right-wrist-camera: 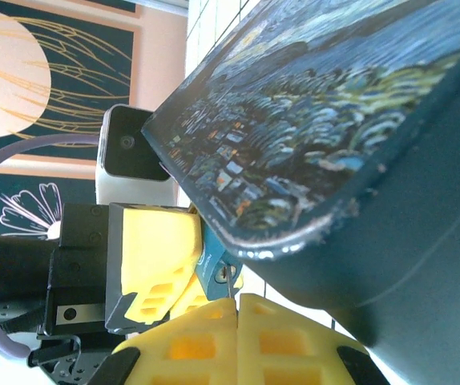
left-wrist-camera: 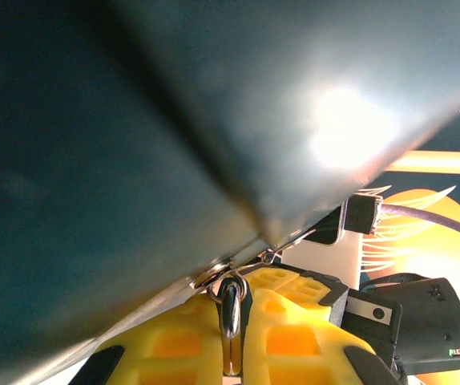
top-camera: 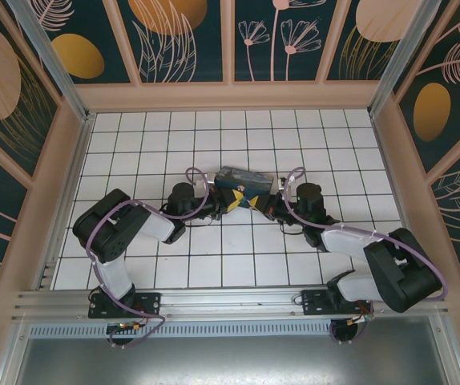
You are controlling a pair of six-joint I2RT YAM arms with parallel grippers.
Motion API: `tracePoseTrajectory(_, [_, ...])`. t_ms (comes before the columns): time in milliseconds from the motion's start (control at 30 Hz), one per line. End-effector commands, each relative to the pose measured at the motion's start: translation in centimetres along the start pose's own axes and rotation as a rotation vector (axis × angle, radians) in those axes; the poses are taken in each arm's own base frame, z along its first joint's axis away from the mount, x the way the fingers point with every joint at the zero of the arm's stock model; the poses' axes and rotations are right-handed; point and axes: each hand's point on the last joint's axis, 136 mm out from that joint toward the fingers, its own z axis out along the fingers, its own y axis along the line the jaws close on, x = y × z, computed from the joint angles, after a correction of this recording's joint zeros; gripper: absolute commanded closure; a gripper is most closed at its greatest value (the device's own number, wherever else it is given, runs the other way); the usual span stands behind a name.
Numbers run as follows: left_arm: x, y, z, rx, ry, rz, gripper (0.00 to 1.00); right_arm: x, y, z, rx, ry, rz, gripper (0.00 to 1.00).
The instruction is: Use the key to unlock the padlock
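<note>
**Q:** What sits nearest your left wrist camera?

**Me:** My left gripper, at the bottom centre of the frame. Its yellow fingers are pinched narrow on the padlock. Its metal shackle stands upright between them, looped end up.

**Q:** And just beyond it?

**Me:** The underside of the blue tin box, tilted and covering the upper left. The shackle's top reaches the box's lower edge.

**Q:** Your other side?

**Me:** My right gripper is at the bottom centre of its own view, pads pressed together. The padlock, blue with a brass glint, sits right at their tips, at lower centre under the box's painted corner. The key is at those tips too.

**Q:** Farther off?

**Me:** From above, both my wrists meet at mid-frame on the white tiled table. The box is just behind them, and the patterned walls run along the top.
</note>
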Motion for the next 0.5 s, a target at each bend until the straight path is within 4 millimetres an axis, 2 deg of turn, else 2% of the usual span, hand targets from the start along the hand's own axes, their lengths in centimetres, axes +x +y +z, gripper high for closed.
tracePoseTrajectory(0, [2.9,-1.2,0.4,0.056,0.125,0.051,1.0,-0.3,2.1,-0.7,-0.077,-0.014,-0.092,1.0])
tracePoseTrajectory(267, [2.8,-1.3,0.6,0.061,0.126,0.049,1.0,0.8,1.0,-1.5,-0.06,-0.006,-0.08,1.0])
tracePoseTrajectory(467, [2.6,-1.6,0.7,0.066,0.126,0.05,1.0,1.2,0.8,-1.0,-0.055,-0.003,-0.079,1.0])
